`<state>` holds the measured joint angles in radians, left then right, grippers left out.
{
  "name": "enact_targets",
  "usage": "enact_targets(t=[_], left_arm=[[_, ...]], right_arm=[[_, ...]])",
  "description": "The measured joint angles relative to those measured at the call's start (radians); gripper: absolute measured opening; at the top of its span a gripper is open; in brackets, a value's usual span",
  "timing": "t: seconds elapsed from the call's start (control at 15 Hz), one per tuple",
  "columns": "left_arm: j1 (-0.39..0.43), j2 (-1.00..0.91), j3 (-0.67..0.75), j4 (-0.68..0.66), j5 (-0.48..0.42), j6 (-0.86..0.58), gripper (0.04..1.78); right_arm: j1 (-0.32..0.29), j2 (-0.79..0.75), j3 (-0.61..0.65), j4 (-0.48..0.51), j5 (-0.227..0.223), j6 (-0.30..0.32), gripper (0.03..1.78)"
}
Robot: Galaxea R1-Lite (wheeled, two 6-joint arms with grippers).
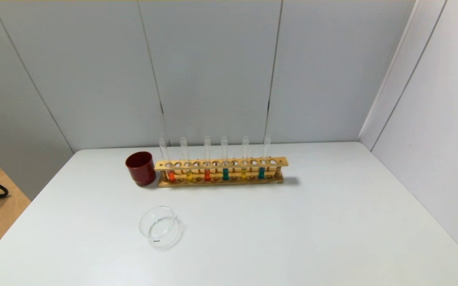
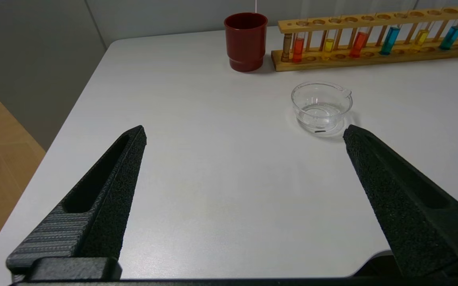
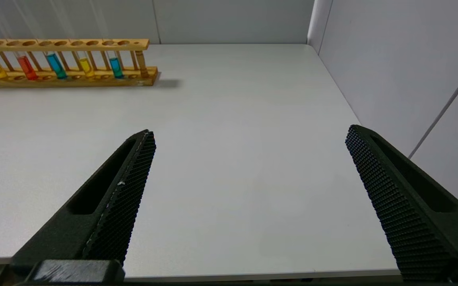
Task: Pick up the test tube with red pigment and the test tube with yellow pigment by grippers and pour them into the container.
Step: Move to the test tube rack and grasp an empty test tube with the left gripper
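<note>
Six tubes are standing upright in a wooden rack (image 1: 221,171) at 12 o'clock on the white table (image 1: 292,230), near the back wall. Going from the rack's left end w/ our own left/right: red, yellow, red, teal, yellow, teal. We're taking the test tube with red pigment (image 1: 170,169) as the leftmost one, and the test tube with yellow pigment (image 1: 188,170) is sitting in the rack just beside it at its 3 o'clock. A second red tube (image 1: 207,170), a teal tube (image 1: 225,170), a second yellow tube (image 1: 244,169) and another teal tube (image 1: 261,167) are filling slots further right, w/ vacant holes between them. A dark red cup (image 1: 140,168) is standing just beside the rack's left end, at its 9 o'clock. The container (image 1: 160,227) is sitting apart from the rack, nearer us, at approx 7 o'clock from it; it's looking clear, w/ the small black mark on its near side. In the head view we're not seeing either arm. In the left wrist view the left gripper (image 2: 245,135) is hovering over the table's near left part, fingers spread wide and gripping nothing, w/ container, cup and rack ahead of it. In the right wrist view the right gripper (image 3: 251,135) is over the near right part, likewise spread wide, nothing between the fingers, the rack's right end far ahead.
</note>
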<state>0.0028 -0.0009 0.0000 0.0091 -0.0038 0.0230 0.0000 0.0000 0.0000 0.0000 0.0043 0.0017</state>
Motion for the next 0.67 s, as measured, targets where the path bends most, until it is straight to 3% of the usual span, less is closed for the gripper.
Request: enact_targets(t=[0.27,0.67], left_arm=[[0.0,0.0,-0.034,0.014,-0.006,-0.013,1.75],[-0.006,0.173,-0.427,0.26,-0.039,-0.022,1.75]], right_arm=[[0.0,0.0,0.0,0.0,0.0,0.0,1.75],[0.0,0.0,0.0,0.0,0.0,0.0,1.75]])
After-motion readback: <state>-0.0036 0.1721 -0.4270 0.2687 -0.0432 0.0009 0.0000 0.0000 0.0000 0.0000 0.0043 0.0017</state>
